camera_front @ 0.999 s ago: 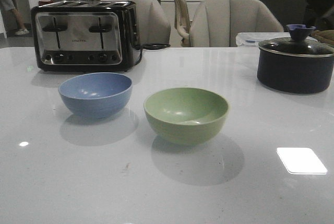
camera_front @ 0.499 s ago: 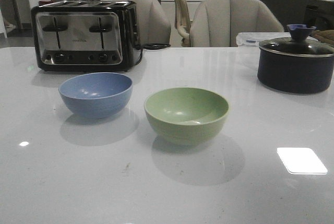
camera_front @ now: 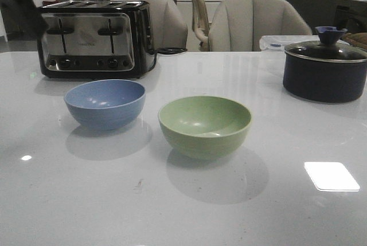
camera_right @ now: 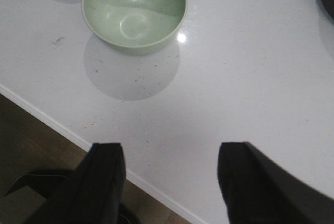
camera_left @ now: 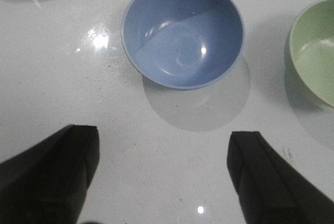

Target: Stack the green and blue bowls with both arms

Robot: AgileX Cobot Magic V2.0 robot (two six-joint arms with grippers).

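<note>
The blue bowl (camera_front: 105, 103) stands upright and empty on the white table, left of centre. The green bowl (camera_front: 205, 125) stands upright beside it to the right, a little nearer, not touching it. Only my left gripper shows in the front view, as a dark blur at the upper left. In the left wrist view my left gripper (camera_left: 164, 145) is open and empty above the table, short of the blue bowl (camera_left: 182, 32); the green bowl's edge (camera_left: 315, 51) shows there too. In the right wrist view my right gripper (camera_right: 169, 156) is open and empty over the table's near edge, well short of the green bowl (camera_right: 134, 11).
A black and chrome toaster (camera_front: 92, 38) stands at the back left behind the blue bowl. A dark navy lidded pot (camera_front: 325, 68) stands at the back right, with a clear container (camera_front: 275, 42) behind it. Chairs (camera_front: 252, 23) stand beyond the table. The near table edge (camera_right: 57, 125) drops to the floor.
The bowls have not moved. At the upper left, my left gripper has come in, in front of the toaster's corner.
</note>
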